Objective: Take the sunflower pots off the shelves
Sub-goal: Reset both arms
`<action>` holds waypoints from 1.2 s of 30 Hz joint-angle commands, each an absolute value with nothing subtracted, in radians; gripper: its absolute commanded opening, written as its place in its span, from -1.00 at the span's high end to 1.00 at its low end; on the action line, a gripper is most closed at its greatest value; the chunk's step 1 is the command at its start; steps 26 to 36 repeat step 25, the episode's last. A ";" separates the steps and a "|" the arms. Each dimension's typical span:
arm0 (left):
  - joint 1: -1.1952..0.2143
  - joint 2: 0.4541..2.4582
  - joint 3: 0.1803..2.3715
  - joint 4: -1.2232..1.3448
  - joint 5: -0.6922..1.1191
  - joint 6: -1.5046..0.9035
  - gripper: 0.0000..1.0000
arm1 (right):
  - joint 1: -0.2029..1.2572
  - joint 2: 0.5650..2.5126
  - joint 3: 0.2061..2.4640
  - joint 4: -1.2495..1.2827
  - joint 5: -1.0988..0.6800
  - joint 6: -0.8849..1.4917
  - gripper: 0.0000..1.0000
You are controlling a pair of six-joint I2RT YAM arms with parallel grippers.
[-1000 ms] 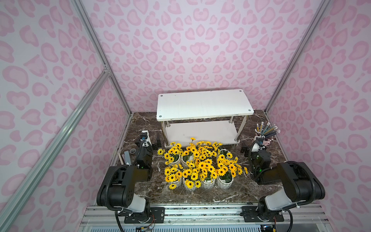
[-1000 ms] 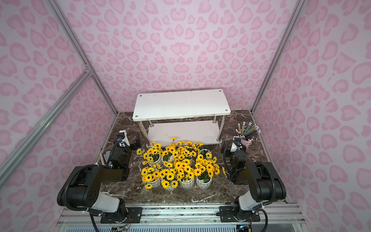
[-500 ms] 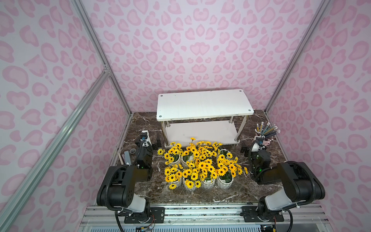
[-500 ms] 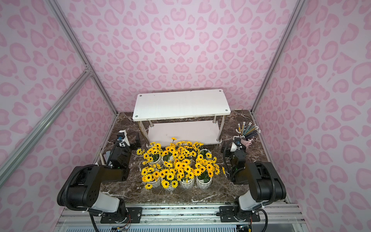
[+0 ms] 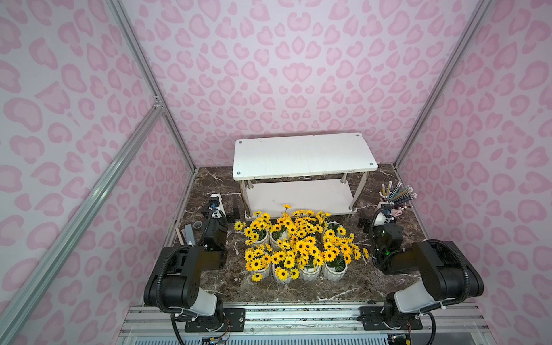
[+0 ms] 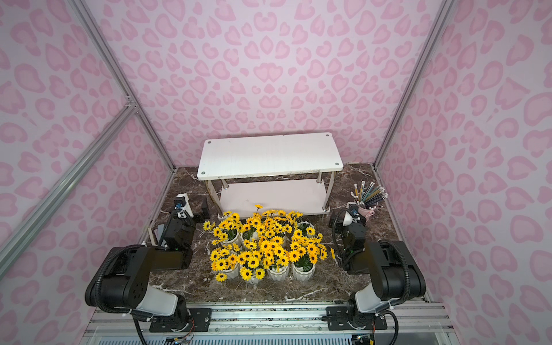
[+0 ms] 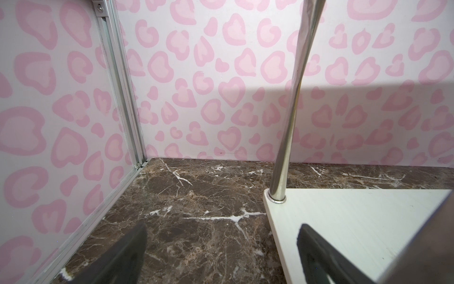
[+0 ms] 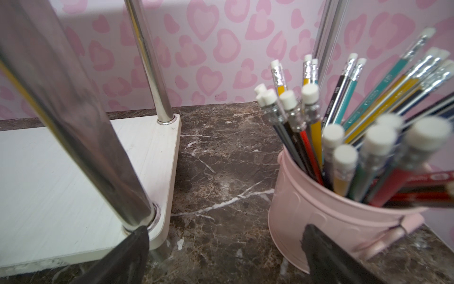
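Plainly the clearing looks finished. On the left, the left gripper (image 7: 221, 236) sits low over the marble tabletop (image 5: 298, 289), just beside the rack's front left chrome leg (image 7: 290, 123). Its fingers are spread wide with nothing between them, and that arm is folded back near its base.

In the middle, the sunflower pots (image 5: 298, 248) stand upright in a tight cluster on the marble, just in front of the shelves (image 5: 301, 155). The blooms overlap so thickly that I cannot count every pot. Both top views show the upper board bare, and the lower tier (image 5: 298, 194) also holds nothing, though the rearmost flowers lean close to its front edge.

On the right, the right gripper (image 8: 224, 234) is likewise spread and empty. It hangs low between the rack's front right corner and the pink bucket of pencils (image 8: 319, 216), one finger close to each.

My judgement is that the last step is done. The next move calls only for checking that no pot hides behind the upper board. If either arm does move, the right one should mind the pencils.
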State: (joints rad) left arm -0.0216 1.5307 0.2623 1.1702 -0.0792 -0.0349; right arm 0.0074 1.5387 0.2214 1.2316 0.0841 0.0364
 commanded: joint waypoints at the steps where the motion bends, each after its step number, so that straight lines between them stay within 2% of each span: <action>1: -0.021 1.532 0.270 1.181 -0.086 -0.027 -0.95 | 0.008 1.536 0.229 1.258 0.084 0.034 -0.99; 36: -0.023 1.533 0.275 1.175 -0.087 -0.025 -0.95 | 0.009 1.536 0.230 1.256 0.086 0.034 -0.98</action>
